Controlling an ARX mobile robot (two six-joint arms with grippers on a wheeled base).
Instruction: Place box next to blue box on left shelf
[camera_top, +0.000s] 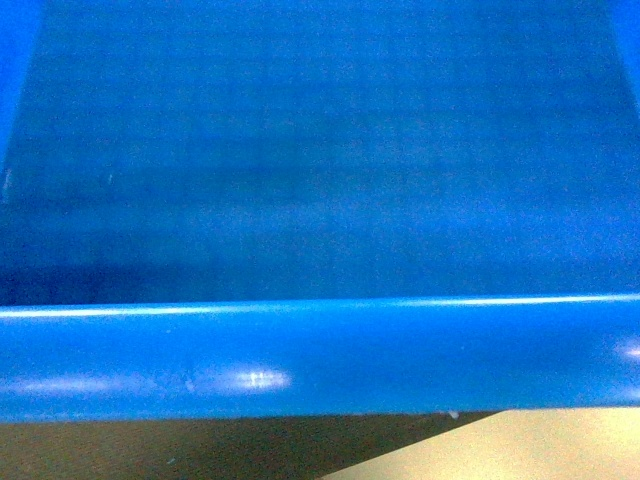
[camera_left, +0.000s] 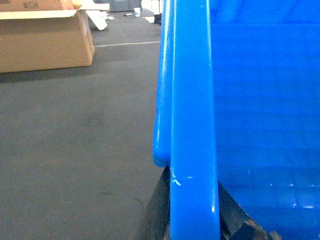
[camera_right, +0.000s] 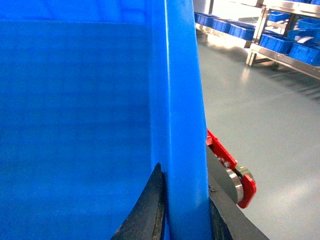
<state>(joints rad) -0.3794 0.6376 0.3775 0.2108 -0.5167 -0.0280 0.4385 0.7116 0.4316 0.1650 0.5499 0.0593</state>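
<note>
Blue crate (camera_top: 320, 180) is riding between both grippers, each clamping a side rim; rigid, bulky, slick plastic, so rim grips are suiting it.

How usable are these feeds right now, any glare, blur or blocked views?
Head view: the crate fills the frame, soft and grainy, with glare streaks on its rim. Left wrist view: rim sharp, cardboard box readable. Right wrist view: crate wall blocks the left half; shelves slightly overexposed, sheen on the floor.

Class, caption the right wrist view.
Right pincer clamps the blue crate wall; shelves of blue bins beyond.
</note>
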